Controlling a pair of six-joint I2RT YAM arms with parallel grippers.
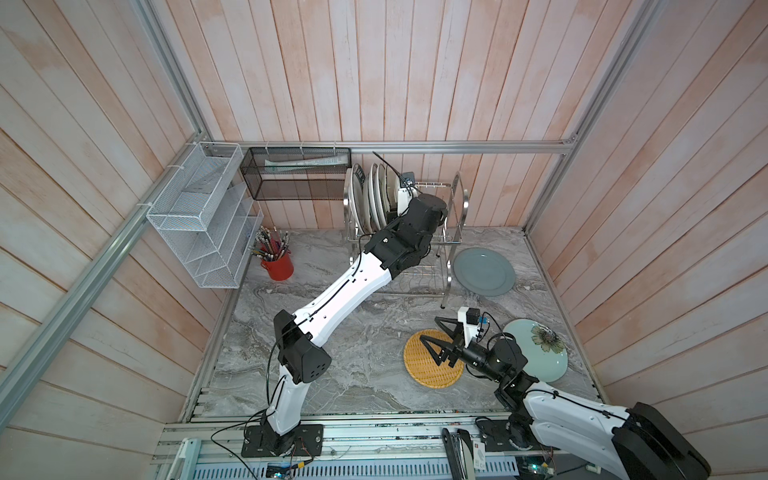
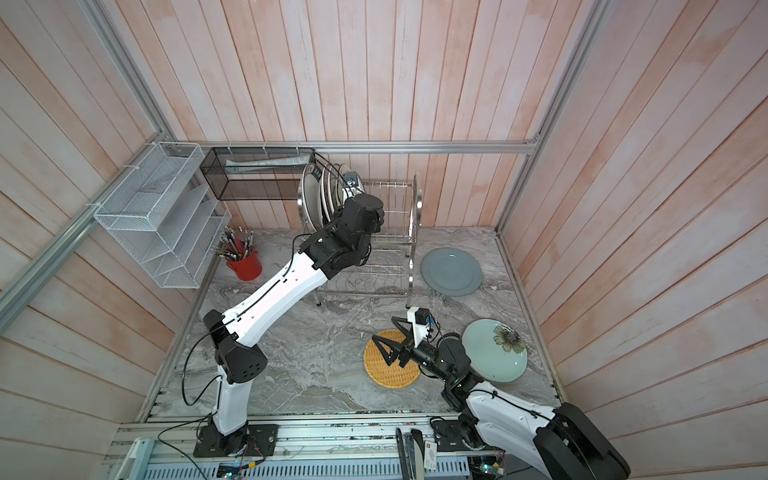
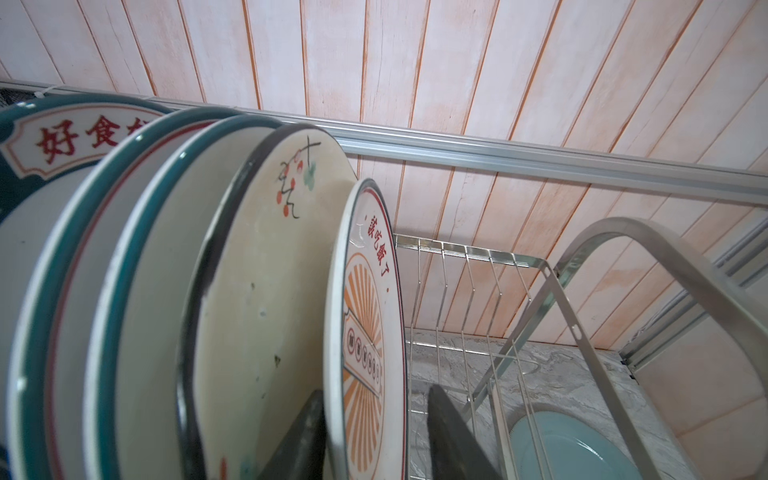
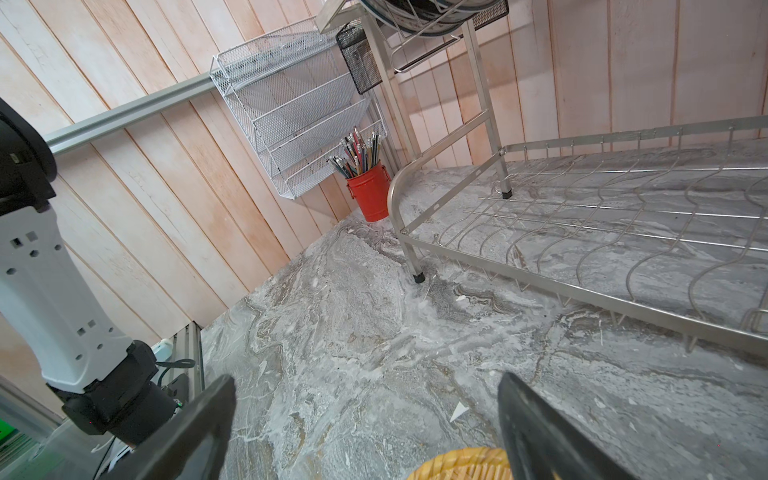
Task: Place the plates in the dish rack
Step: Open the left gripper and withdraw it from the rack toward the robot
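The step in hand looks like setting a plate into the upper tier. The left hand [image 3: 374,390] reaches up into the shiny stainless-steel wire dish rack [image 1: 462,199], its two dark fingers [image 3: 453,436] standing either side of a white round plate with an orange sunburst [image 3: 365,316]. That plate stands on edge in the rack, last in a row beside a cream plate with a small painted sprig [image 3: 266,270] and three teal-rimmed plates [image 3: 166,232] further along. The hand is partly open: one finger shows a clear gap to the plate's face, while the other sits just beside its back, touching or not I cannot tell.

The right hand [image 1: 428,329] hangs wide open and empty just above a yellow woven round plate [image 1: 419,372] lying flat on the grey marbled worktop [image 1: 353,353]. A grey-blue plate [image 1: 484,272] lies by the rack's foot, and a pale teal plate with a flower [image 1: 544,361] lies near the worktop's right edge.

Next, I judge, the left hand needs to draw straight back along the plate's plane without tipping it. The right hand must then work a finger under the flat woven rim, likely the harder part
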